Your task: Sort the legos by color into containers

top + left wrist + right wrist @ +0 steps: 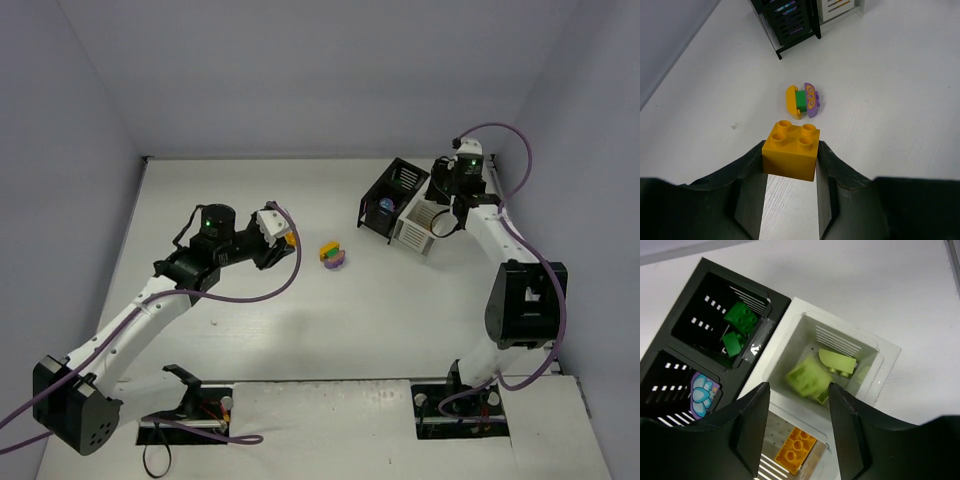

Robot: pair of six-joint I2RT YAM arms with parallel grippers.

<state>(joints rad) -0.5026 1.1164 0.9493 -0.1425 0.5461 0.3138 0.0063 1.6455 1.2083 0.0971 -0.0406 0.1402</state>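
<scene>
My left gripper (790,165) clamps the orange 2x2 brick (791,150) by its flat sides above the table (890,100), light rigid slick plastic I judge; my right gripper (797,415) stands parted over the white bin (800,307), lime brick (807,380) loose inside

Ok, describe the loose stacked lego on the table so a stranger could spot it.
Find the black-and-white containers far right. Left of them, alone on the tabletop, lies a small stack. Only it sandwiches green between orange and purple.
</scene>
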